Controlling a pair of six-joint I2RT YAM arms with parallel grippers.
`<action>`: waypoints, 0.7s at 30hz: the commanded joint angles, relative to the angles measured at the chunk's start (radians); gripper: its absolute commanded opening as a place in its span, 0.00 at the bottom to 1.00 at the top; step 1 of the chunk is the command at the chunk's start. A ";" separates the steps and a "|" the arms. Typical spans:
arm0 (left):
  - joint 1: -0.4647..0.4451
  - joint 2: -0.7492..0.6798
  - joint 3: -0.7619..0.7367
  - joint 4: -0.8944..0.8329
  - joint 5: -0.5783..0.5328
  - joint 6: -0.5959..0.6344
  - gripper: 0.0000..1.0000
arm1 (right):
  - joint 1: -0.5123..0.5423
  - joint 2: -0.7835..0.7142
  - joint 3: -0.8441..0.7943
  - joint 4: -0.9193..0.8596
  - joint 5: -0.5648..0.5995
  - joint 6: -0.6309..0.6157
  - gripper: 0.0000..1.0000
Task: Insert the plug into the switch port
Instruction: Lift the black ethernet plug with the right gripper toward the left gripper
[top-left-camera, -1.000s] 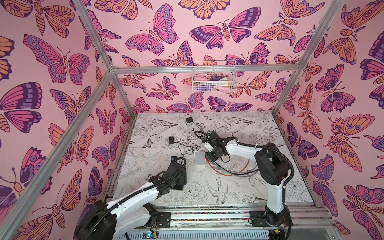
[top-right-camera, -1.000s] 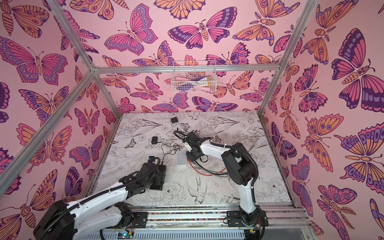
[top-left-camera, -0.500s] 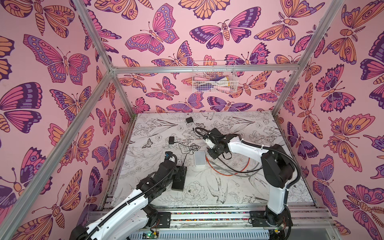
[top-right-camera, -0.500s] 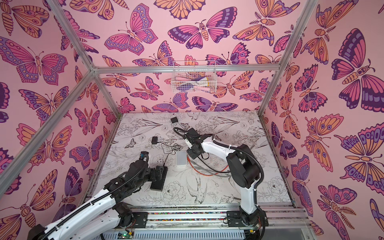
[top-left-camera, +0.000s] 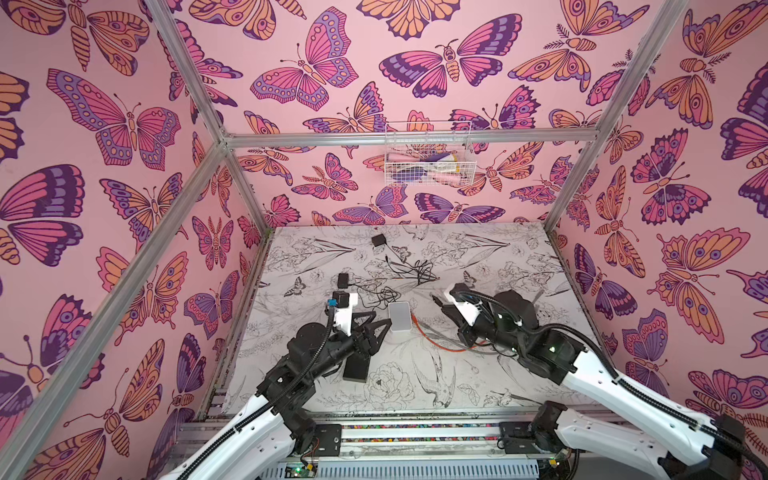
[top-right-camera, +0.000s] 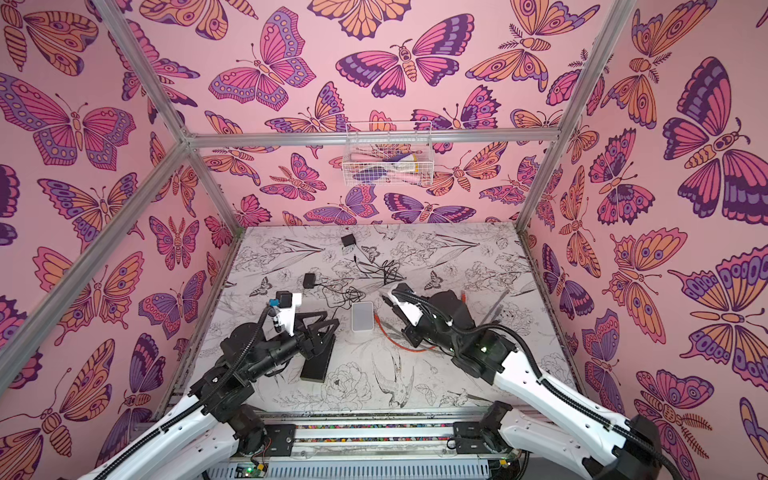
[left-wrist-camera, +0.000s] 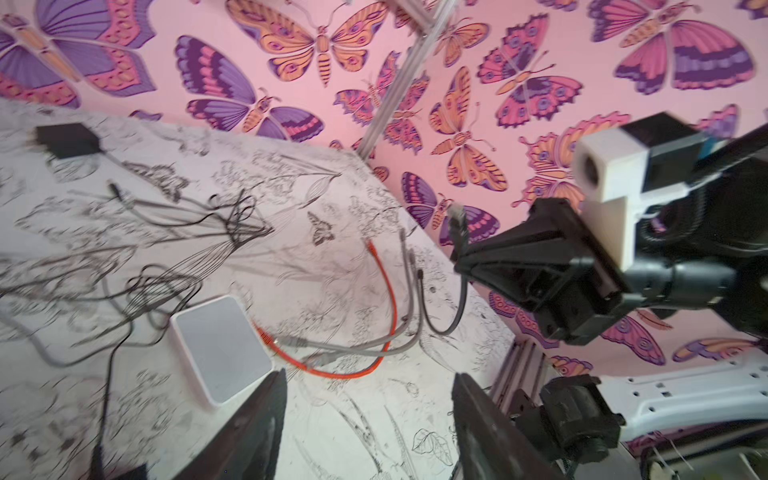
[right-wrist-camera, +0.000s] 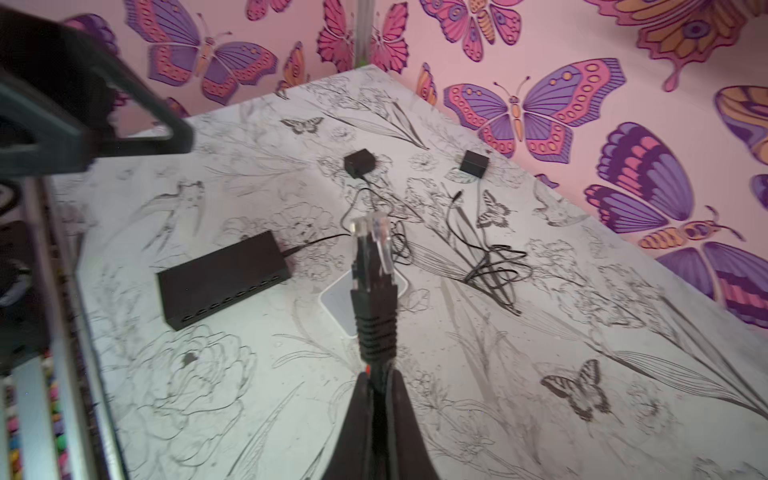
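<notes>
switch partly hidden beneath left tool in both top views, plug blurred in left wrist view

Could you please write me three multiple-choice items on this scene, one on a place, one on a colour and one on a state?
1. Where does the black switch lie?
A. in the wire basket
B. flat on the table near the left gripper
C. leaning on the back wall

2. What colour is the looped cable beside the white box?
A. orange
B. green
C. blue

3. What state is the right gripper in?
A. open and empty
B. shut on the white box
C. shut on the plug

Answers:
1 B: both top views show it flat on the table by that gripper.
2 A: its orange stands out in the left wrist view.
3 C: its fingers pinch the plug's black boot, held above the table.
</notes>
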 joint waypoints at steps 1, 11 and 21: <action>-0.015 0.060 -0.012 0.226 0.131 0.009 0.64 | 0.005 -0.047 -0.030 0.067 -0.167 0.053 0.01; -0.125 0.234 0.057 0.329 0.122 0.041 0.67 | 0.043 -0.054 -0.063 0.084 -0.173 0.094 0.00; -0.160 0.283 0.064 0.392 0.123 0.052 0.60 | 0.053 -0.010 -0.046 0.083 -0.237 0.106 0.00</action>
